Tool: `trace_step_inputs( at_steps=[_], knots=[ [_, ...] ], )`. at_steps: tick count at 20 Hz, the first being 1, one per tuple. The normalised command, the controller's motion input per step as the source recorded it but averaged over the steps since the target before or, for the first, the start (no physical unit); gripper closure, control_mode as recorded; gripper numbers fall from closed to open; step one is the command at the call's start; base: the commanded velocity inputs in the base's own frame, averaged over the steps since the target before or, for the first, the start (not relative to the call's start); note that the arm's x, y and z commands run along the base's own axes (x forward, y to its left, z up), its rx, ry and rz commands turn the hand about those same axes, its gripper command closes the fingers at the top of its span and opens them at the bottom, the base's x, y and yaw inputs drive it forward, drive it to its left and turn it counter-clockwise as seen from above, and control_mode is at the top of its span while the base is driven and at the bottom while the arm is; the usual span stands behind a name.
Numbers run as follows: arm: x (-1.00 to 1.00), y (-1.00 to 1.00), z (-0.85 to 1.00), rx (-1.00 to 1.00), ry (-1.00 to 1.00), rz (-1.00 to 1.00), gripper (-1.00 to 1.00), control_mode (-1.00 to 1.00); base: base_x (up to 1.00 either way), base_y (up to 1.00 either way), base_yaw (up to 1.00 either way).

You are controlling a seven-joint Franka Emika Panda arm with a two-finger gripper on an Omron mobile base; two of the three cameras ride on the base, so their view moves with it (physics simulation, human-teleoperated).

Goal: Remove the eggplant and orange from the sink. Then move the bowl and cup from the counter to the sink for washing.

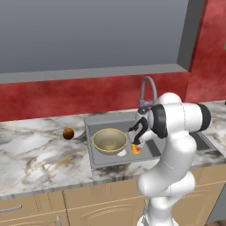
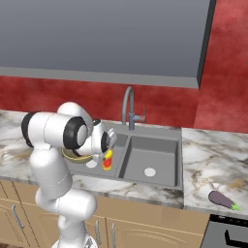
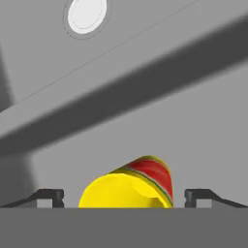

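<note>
Left base view. Sink point(image 1: 99, 161): grey, two basins, curved tap behind. Bowl point(image 1: 109, 141): wide, tan-yellow, speckled beige inside, upright in the sink's left basin. Cup point(image 1: 136, 148): small, bright yellow, red-orange mark, in the same basin just beside the bowl, under the gripper point(image 1: 136, 137). Orange point(image 1: 68, 133): dull brownish ball on the counter left of the sink.

Right base view. Eggplant point(image 2: 222, 199): dark purple, lying on the counter well right of the sink point(image 2: 172, 184). Cup point(image 2: 107, 161) at the divider side of the left basin.

Hand view. Cup point(image 3: 128, 185) tilted between the spread, untouching fingertips point(image 3: 197, 195); jaws apart, nothing clamped. Likely light, rigid, smooth and somewhat slippery; best taken across its cylindrical wall.
</note>
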Motion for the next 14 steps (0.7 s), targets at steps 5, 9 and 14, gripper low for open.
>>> trace_step_inputs(
  at_steps=[5, 9, 14],
  knots=[
    [-0.15, 0.37, 0.05, 0.00, -0.14, -0.21, -1.00, -1.00, 0.00, 0.00, 0.00],
    [-0.20, 0.33, 0.10, 0.00, -0.02, -0.23, -1.00, -1.00, 0.00, 0.00, 0.00],
    [-0.28, 0.29, 0.14, 0.04, 0.00, -0.24, -1.00, -1.00, 0.00, 0.00, 0.00]
  ],
)
